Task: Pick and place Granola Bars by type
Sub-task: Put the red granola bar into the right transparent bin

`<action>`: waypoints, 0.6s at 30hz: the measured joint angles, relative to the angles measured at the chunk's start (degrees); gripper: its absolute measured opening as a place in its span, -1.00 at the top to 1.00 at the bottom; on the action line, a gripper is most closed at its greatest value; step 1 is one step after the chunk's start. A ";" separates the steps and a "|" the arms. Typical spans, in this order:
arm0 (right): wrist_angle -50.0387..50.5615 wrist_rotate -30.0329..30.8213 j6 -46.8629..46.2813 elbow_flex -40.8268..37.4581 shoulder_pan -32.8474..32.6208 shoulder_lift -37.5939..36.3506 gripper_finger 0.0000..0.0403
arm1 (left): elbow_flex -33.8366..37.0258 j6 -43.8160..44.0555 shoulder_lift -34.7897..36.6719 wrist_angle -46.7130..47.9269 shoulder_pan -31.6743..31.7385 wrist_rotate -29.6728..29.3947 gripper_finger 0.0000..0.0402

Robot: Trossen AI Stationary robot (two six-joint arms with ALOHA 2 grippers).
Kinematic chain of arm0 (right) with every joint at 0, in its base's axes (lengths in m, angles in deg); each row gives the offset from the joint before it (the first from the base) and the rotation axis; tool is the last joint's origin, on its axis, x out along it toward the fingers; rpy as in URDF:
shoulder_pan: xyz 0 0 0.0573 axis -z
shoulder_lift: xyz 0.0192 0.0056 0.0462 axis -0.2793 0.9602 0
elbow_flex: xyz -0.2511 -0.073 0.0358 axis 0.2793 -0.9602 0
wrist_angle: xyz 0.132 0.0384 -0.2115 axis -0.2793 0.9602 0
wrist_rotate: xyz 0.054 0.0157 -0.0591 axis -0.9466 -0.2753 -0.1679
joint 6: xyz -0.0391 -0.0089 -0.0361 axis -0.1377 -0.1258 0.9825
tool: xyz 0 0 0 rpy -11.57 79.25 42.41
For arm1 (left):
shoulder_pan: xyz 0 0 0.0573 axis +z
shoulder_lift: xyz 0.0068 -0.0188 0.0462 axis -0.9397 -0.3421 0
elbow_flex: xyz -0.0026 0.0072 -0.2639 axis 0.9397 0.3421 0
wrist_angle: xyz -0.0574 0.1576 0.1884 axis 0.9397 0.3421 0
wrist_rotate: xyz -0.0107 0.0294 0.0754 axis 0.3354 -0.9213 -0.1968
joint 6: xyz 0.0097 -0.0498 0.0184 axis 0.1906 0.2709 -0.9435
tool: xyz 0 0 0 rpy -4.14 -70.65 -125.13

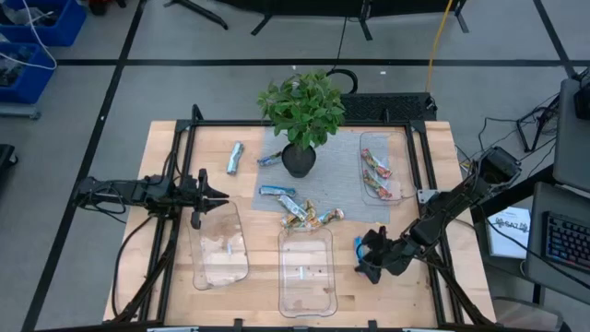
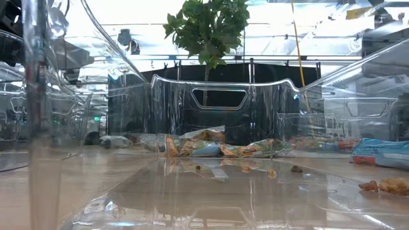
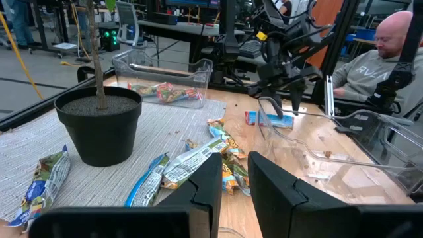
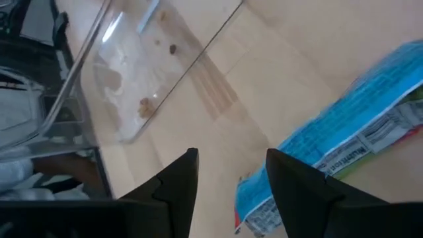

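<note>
Right gripper [image 1: 361, 254] low over the bare wood at the near right of the table [image 1: 161, 148], beside the right wall of the middle clear tray [image 1: 306, 270]. Fingers [image 4: 173, 180] parted, nothing held between them; tabletop and the end of a blue bar in the gap. Blue-wrapped bar [image 4: 350, 149] lying flat just beside one fingertip, not gripped, its end by the finger and the rest running away from the gripper. Same blue bar [image 3: 269, 119] under the dark fingers in the left wrist view, flat on the wood next to the tray rim. Beyond the right gripper, towards the middle of the table, a loose heap of granola bars [image 1: 304, 213] on the grey mat [image 1: 346, 175], blue and yellow-green wrappers overlapping, just ahead of the middle tray. Farther on, a potted plant [image 1: 300, 115] with one blue bar [image 1: 270, 159] touching or nearly touching the pot, and a silver-blue bar [image 1: 235, 158] apart on the wood. Off to the right gripper's far side, a tray [image 1: 381, 166] with several red and green wrapped bars inside. Left gripper [image 1: 218, 195] at the far end of the left tray [image 1: 219, 245], above its rim, well apart from the right one. Left fingers [image 3: 205, 188] a narrow gap apart, empty, pointing at the heap. Crumbs in the middle tray. A seated person [image 3: 378, 63] beyond the table edge.
</note>
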 joint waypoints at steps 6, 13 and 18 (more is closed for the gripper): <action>-0.11 -3.24 -2.23 0.02 0.02 -2.32 0.16 | 0.00 0.00 0.01 -0.01 -0.02 -0.01 0.62; 0.32 -4.52 -3.11 0.02 0.02 -9.45 0.16 | 0.00 0.00 0.02 0.00 0.00 -0.02 0.62; 5.10 -4.65 -5.57 0.04 0.04 -13.24 0.16 | 0.00 0.00 0.00 0.00 -0.02 0.00 0.62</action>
